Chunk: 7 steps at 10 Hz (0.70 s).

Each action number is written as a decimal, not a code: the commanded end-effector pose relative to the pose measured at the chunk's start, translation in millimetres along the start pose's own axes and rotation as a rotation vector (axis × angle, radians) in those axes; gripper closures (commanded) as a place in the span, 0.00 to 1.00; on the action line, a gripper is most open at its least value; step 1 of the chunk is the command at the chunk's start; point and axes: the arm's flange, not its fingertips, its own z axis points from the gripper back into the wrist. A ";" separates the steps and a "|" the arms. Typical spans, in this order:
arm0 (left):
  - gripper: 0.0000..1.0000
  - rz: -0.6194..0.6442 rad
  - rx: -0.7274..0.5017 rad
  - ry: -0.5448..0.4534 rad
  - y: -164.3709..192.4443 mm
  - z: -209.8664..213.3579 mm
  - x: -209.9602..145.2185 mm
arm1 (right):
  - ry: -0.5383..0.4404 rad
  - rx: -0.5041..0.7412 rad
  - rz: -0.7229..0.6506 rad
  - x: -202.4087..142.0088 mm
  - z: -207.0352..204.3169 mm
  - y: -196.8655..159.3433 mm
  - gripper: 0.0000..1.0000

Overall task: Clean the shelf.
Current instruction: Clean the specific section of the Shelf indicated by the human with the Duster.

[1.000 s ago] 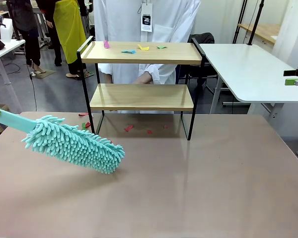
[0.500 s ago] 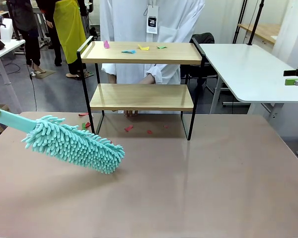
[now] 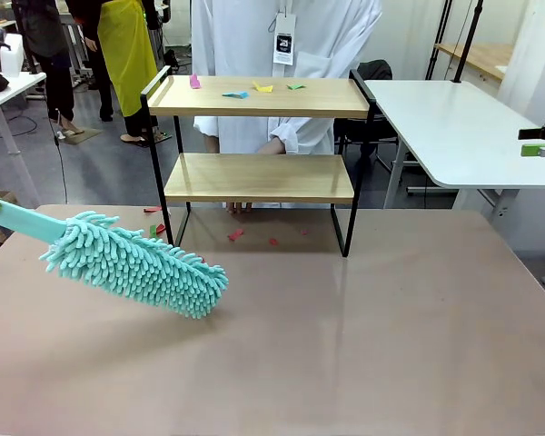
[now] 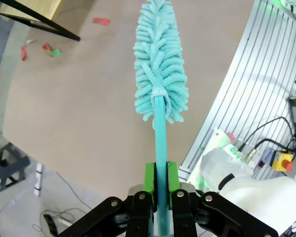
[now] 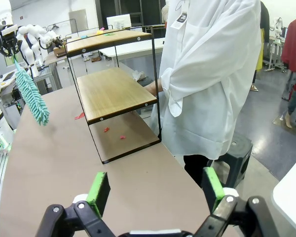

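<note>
Brown table (image 3: 363, 345) holds shelf (image 3: 259, 177) at far side, paper bits (image 3: 236, 94) still on top board. Left claw (image 4: 160, 173) squeezes green duster (image 3: 136, 263), not moved. Right claw (image 5: 155, 190) wide, empty. Only person (image 3: 254, 45) shifted a little; cleaning looks not started.

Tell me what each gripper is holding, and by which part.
The left gripper is shut on the teal fluffy microfibre duster, gripping its slim teal handle behind the head. The right gripper is open, holding nothing.
</note>
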 end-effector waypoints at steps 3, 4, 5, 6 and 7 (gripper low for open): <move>0.87 0.080 -0.096 -0.113 -7.7 -9.9 3.1 | 0.000 0.000 0.004 2.5 -0.9 1.1 0.00; 0.87 0.115 -0.100 -0.154 -18.8 -13.9 7.5 | 0.000 0.000 0.004 2.5 -0.9 1.1 0.00; 0.87 0.178 -0.126 -0.222 -32.0 -17.1 15.3 | 0.000 0.000 0.004 2.5 -0.9 1.1 0.00; 0.87 0.235 -0.125 -0.254 -46.1 -22.3 23.4 | 0.000 0.000 0.004 2.5 -0.9 1.1 0.00; 0.87 0.312 -0.114 -0.274 -65.2 -29.2 34.6 | 0.000 0.000 0.004 2.5 -0.9 1.1 0.00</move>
